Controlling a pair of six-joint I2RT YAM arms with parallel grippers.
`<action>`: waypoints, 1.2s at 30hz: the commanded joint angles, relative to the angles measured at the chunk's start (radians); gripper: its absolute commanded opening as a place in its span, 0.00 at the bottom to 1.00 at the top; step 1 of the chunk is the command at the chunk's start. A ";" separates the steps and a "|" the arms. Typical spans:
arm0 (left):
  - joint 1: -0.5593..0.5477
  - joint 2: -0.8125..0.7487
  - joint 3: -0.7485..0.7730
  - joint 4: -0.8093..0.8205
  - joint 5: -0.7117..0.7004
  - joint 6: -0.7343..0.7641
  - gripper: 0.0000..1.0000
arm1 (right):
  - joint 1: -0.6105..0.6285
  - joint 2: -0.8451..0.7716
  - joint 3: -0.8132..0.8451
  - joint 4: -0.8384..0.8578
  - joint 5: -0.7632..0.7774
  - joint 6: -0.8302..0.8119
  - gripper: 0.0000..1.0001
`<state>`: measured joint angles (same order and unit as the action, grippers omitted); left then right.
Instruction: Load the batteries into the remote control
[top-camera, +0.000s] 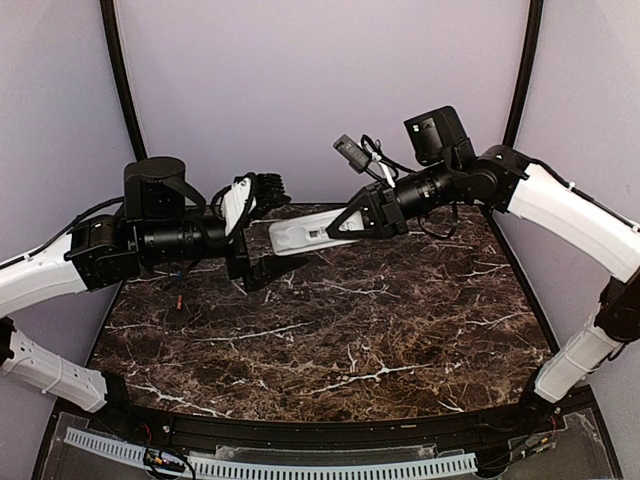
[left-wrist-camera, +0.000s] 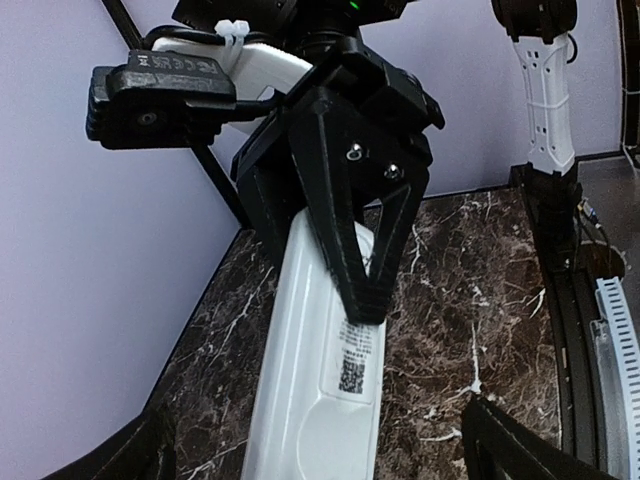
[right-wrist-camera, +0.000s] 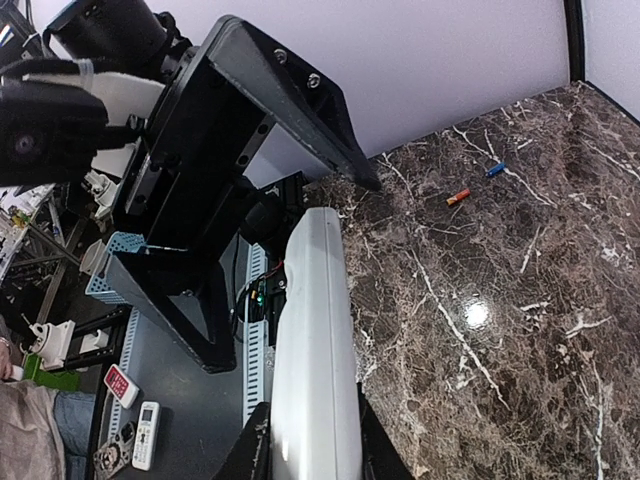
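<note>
The white remote control (top-camera: 300, 237) is held in the air over the back of the table, its back with a printed label (left-wrist-camera: 352, 365) facing up. My right gripper (top-camera: 345, 225) is shut on one end of it; in the right wrist view the remote (right-wrist-camera: 315, 330) runs out from between the fingers (right-wrist-camera: 252, 440). My left gripper (top-camera: 272, 245) is open, with its jaws wide apart on either side of the remote's free end (left-wrist-camera: 300, 440) and not touching it. Two small batteries, one orange (right-wrist-camera: 457, 197) and one blue (right-wrist-camera: 495, 169), lie on the dark marble table (top-camera: 380, 330) at the far left.
The table is bounded by purple walls at the back and sides, and a white cable channel (top-camera: 300, 465) runs along the near edge. Off the table, on a grey shelf beyond the near edge, lie another small white remote (right-wrist-camera: 147, 435) and a red object (right-wrist-camera: 122, 385).
</note>
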<state>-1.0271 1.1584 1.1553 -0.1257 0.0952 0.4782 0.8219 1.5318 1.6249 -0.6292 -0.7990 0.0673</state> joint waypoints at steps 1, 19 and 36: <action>0.041 0.040 0.071 -0.075 0.244 -0.237 0.98 | -0.001 -0.025 0.000 0.014 -0.034 -0.052 0.00; 0.074 0.207 0.362 -0.536 0.373 -0.313 0.78 | 0.044 -0.041 0.089 -0.245 0.064 -0.353 0.00; 0.074 0.250 0.369 -0.475 0.390 -0.297 0.52 | 0.072 -0.015 0.134 -0.257 0.085 -0.390 0.00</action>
<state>-0.9565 1.4075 1.5051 -0.6182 0.4442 0.1787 0.8845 1.5047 1.7260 -0.8845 -0.7219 -0.3058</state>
